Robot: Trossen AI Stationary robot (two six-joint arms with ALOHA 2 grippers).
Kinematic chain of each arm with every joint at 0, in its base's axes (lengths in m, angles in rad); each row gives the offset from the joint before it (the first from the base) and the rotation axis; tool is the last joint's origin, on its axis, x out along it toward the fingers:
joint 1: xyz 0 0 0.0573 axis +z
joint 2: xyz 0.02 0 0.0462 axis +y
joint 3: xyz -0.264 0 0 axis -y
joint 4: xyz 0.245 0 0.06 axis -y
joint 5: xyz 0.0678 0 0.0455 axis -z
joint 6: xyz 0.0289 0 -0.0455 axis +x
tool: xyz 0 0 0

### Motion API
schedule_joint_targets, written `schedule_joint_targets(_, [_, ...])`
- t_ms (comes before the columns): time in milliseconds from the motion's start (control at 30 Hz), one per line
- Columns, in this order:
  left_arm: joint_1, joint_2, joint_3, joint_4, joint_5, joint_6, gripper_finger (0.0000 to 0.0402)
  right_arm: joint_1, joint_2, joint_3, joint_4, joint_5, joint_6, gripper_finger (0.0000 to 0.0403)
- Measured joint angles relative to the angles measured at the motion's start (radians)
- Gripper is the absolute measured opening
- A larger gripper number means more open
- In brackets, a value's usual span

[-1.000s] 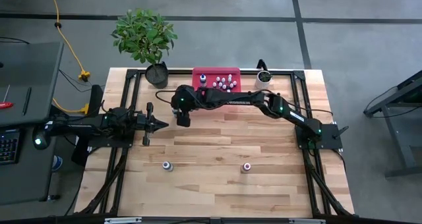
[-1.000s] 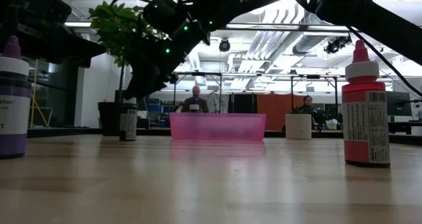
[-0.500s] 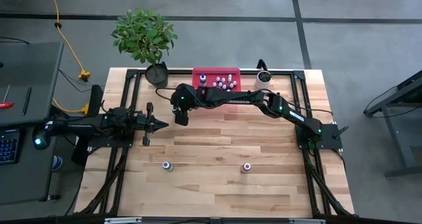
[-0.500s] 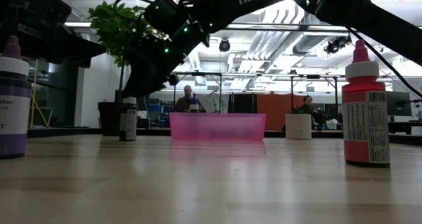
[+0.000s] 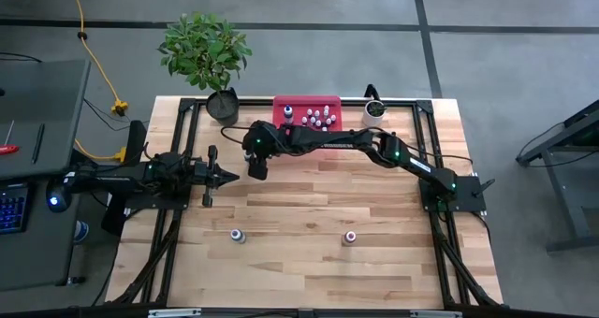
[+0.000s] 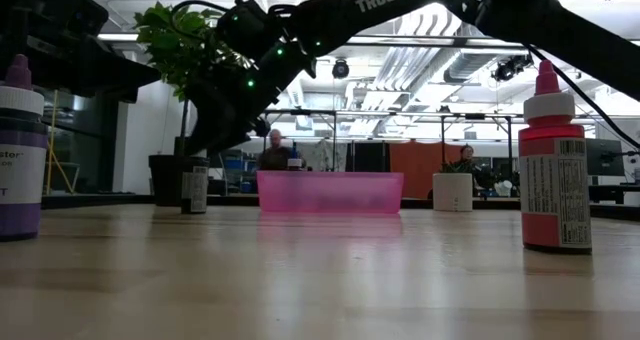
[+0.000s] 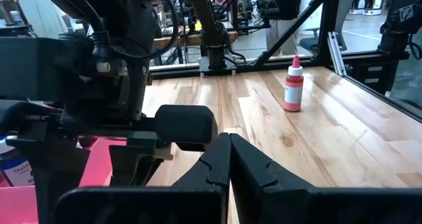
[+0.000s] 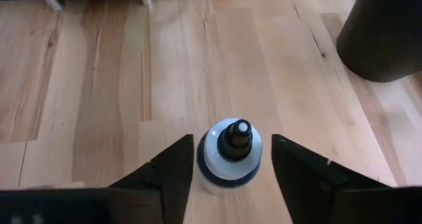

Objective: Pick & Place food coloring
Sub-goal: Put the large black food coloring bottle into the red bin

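A small bottle point(image 8: 232, 159) with a whitish body and a dark cap stands upright on the wood, also seen in the low view as the bottle point(image 6: 194, 188). My right gripper point(image 8: 232, 145) is open and points down over it, one finger on each side, with no visible touch. In the high view the right gripper point(image 5: 256, 167) is left of the pink tray point(image 5: 284, 103), which holds several small bottles point(image 5: 318, 120). A purple bottle point(image 5: 238, 236) and a red bottle point(image 5: 350, 237) stand near the table's near side. My left gripper point(image 5: 228, 176) is shut and waits at the table's left.
A large plant in a black pot point(image 5: 223, 105) stands at the far left corner, close to the right gripper. A small white plant pot point(image 5: 374, 109) sits right of the tray. A black frame point(image 5: 419, 106) runs along the table's edges. Bare wood lies between the two near bottles.
My right gripper has edged slightly toward the table's left above the dark-capped bottle. The bottle has stayed in place.
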Motion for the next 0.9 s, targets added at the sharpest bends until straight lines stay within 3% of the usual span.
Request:
schedule_joint_targets(300, [0.000, 0.000, 0.000, 0.000, 0.000, 0.000, 0.0000, 0.000, 0.000, 0.000, -0.003, -0.007, -0.002, 0.0108])
schedule_joint_targets(900, [0.000, 0.000, 0.000, 0.000, 0.000, 0.000, 0.0000, 0.005, -0.059, 0.011, -0.081, 0.031, 0.012, 0.0106])
